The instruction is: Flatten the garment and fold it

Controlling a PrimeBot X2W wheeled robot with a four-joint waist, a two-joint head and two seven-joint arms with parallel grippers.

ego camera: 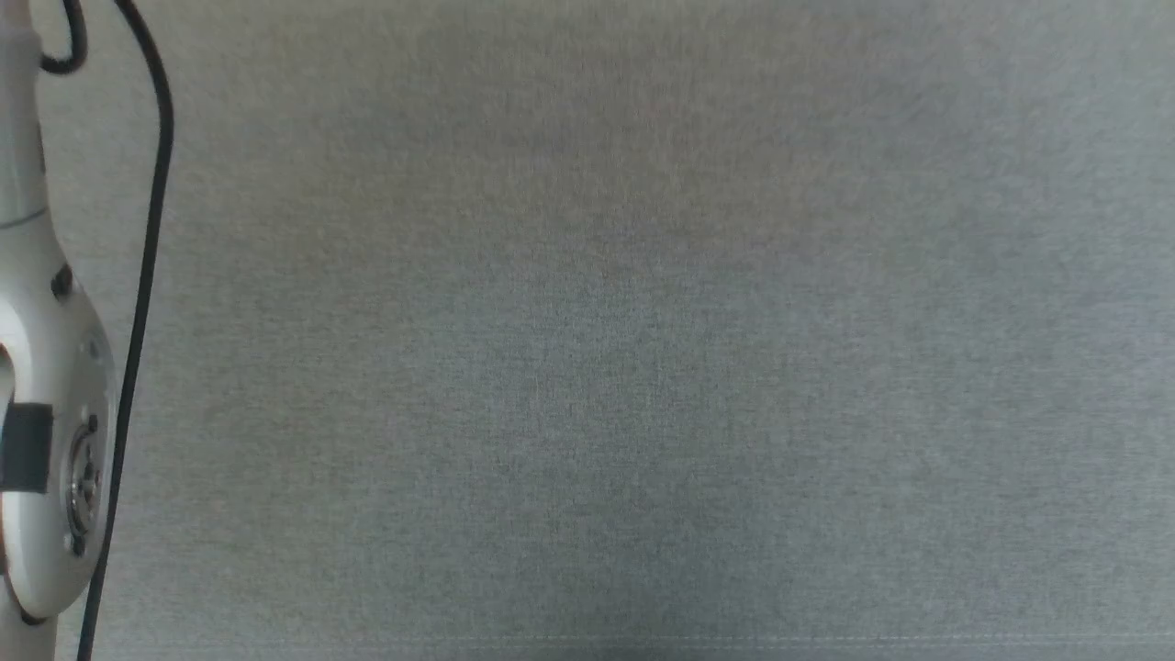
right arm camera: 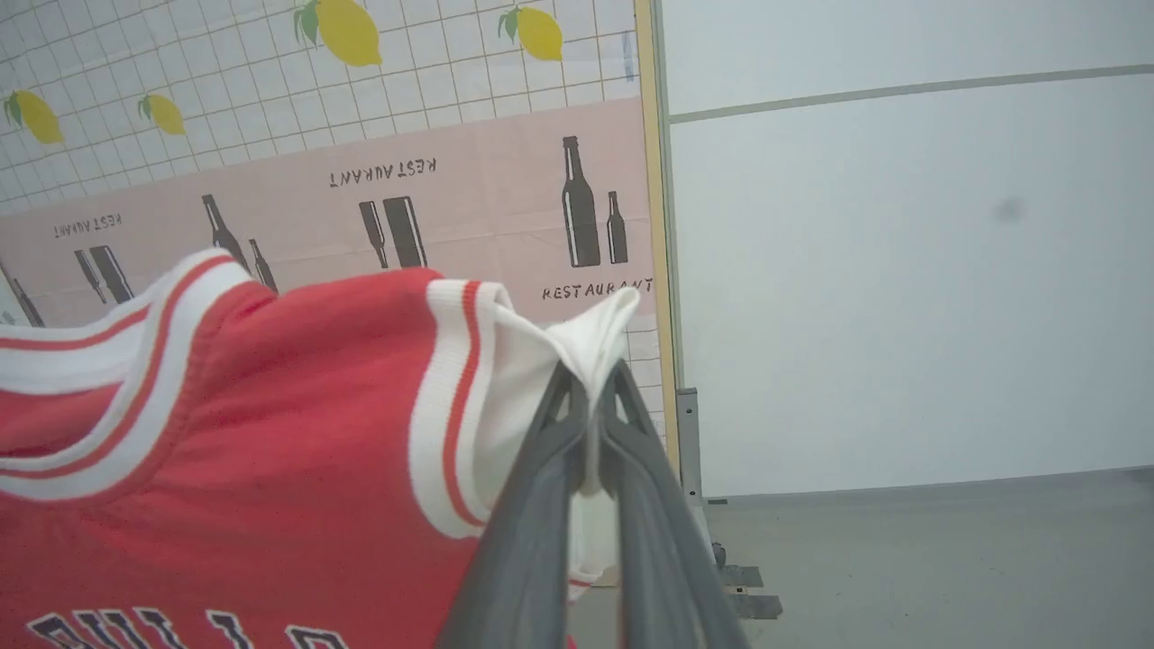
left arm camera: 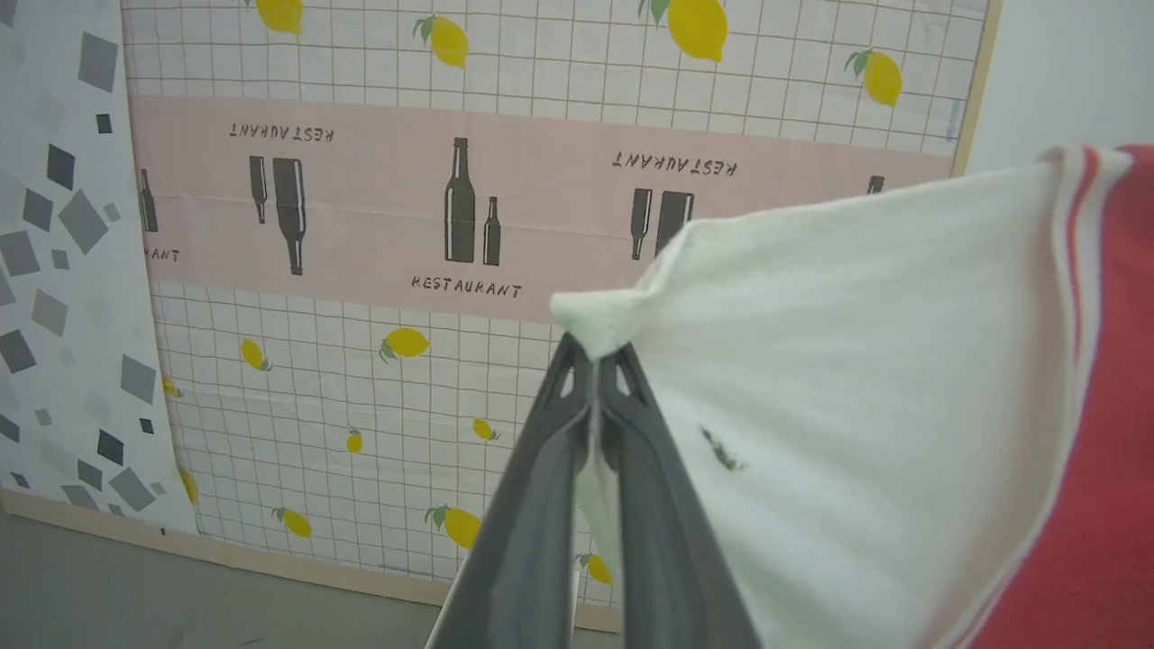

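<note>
The garment (right arm camera: 270, 424) is a red jersey with white sleeves, red-and-white striped trim and dark white-outlined letters. It hangs in the air between my two grippers. My right gripper (right arm camera: 593, 383) is shut on the edge of one white sleeve, with the red body spreading to the left of that view. My left gripper (left arm camera: 595, 356) is shut on a pinch of the other white sleeve (left arm camera: 856, 379), whose red body shows at that view's right edge. In the head view a pale forearm (ego camera: 46, 395) with a black cable runs along the left edge.
A grey cloth-covered table (ego camera: 624, 367) spreads below in the head view. Ahead of both wrists stands a lemon-and-bottle patterned screen (left arm camera: 406, 225) on a grey floor (right arm camera: 947, 559). A plain white wall (right arm camera: 902, 270) lies to the right of it.
</note>
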